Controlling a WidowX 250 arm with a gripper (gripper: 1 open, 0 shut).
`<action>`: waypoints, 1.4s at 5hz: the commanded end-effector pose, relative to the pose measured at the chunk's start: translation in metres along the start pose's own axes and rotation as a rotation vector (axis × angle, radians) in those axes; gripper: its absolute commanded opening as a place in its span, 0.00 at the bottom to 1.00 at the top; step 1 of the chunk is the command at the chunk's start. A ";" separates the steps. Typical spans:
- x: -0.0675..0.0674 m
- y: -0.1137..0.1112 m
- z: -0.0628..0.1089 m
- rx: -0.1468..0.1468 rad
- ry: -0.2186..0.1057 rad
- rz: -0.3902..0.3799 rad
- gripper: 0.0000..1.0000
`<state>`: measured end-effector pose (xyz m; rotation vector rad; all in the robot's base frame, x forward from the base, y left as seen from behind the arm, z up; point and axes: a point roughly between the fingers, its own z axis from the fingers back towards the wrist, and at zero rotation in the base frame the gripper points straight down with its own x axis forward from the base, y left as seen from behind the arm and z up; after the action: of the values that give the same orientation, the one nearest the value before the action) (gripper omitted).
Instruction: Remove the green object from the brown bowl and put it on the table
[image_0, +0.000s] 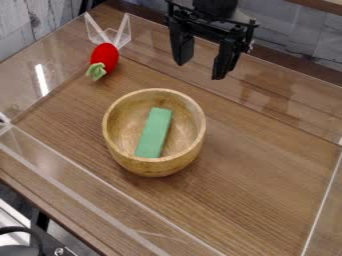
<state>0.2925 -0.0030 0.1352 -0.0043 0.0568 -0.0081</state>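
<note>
Brown wood-grain table (254, 170), bordered on all visible sides by low clear plastic walls (40, 170); the near wall runs along the lower left, the right wall rises at the frame's right edge, and the far wall crosses behind the arm. The brown bowl (187, 150), round and thick-walled, sits near the middle of the tabletop, well apart from every wall. Bare table surface lies open to the right of the bowl and in front of it, with a narrower strip to its left. The green object (155, 133), a flat elongated block, lies inside the bowl, resting on the bowl's floor with its long axis running from near to far and slightly tilted to the right at the far end. A small red toy (102, 57) with light green leaves lies at the far left, close to the back wall and clear of the bowl.

The gripper (203, 55) hangs above the table behind the bowl, pointing straight down. Its dark fingers (225, 62) stand spread apart and hold nothing. It touches neither the bowl nor the block.
</note>
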 end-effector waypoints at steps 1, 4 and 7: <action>-0.005 -0.010 -0.022 0.004 0.027 -0.003 1.00; -0.049 0.028 -0.044 0.033 0.022 0.221 1.00; -0.054 0.037 -0.080 0.041 0.000 0.313 1.00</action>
<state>0.2309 0.0309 0.0529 0.0437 0.0809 0.2918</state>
